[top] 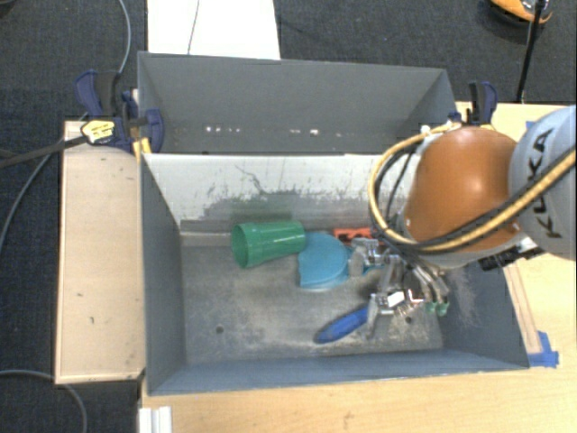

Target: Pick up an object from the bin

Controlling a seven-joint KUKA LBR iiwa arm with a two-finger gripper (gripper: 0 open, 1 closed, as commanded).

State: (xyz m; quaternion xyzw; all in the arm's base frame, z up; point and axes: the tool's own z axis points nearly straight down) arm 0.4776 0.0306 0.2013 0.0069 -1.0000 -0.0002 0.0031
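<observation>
A dark blue stick point(341, 327) lies flat on the floor of the bin point(225, 323), close to the near wall and right of the middle. It slants up to the right, and its right end reaches the claw point(389, 307). Just beyond it lies a light blue piece point(322, 264), rounded. Touching that on the left, a green cup point(268, 242) lies on its side, wider end to the left. A small orange thing point(352, 234) lies by the far wall.

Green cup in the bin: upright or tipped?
Tipped: the green cup lies on its side in the bin, wide end pointing left.
</observation>
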